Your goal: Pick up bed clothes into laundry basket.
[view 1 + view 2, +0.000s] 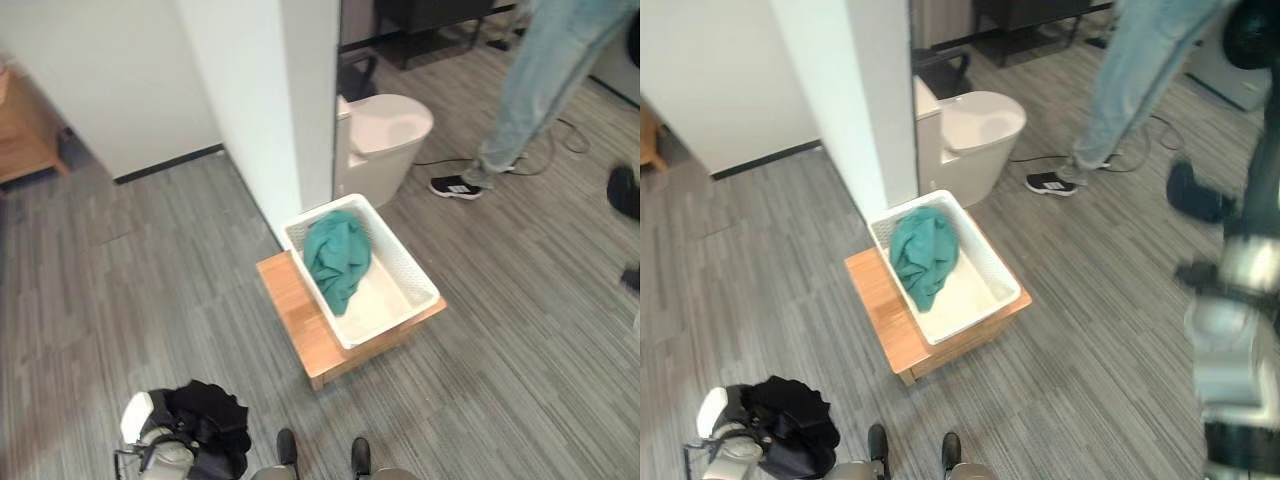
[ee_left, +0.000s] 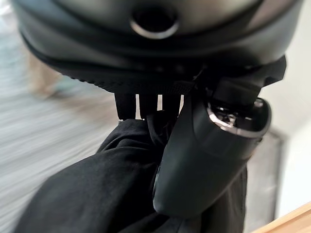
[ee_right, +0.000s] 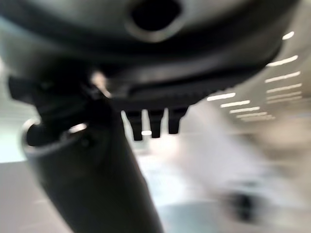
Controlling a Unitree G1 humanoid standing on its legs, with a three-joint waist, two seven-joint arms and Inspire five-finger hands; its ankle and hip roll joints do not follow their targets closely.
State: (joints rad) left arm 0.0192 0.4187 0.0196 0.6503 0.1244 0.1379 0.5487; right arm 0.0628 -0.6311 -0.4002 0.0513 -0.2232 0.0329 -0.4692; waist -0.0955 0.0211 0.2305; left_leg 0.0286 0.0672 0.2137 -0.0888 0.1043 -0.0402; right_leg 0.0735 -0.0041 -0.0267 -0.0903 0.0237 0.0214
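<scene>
A white laundry basket (image 1: 415,275) stands on a low wooden stool (image 1: 295,310) in the middle of the floor. A teal cloth (image 1: 337,255) lies bunched in the basket's far half. Low at the left, my left hand (image 1: 160,445) is shut on a black garment (image 1: 210,412). Its thumb (image 2: 204,155) and fingers (image 2: 148,104) press into the black fabric (image 2: 87,194) in the left wrist view. My right arm (image 1: 1232,345) is raised at the right edge. My right hand (image 3: 92,179) holds nothing, its fingers loose, well away from the basket.
A white wall corner (image 1: 270,100) rises just behind the basket, with a toilet (image 1: 385,135) to its right. A person in jeans (image 1: 545,80) and a black shoe (image 1: 455,186) stands at the far right. Wooden furniture (image 1: 20,130) sits far left.
</scene>
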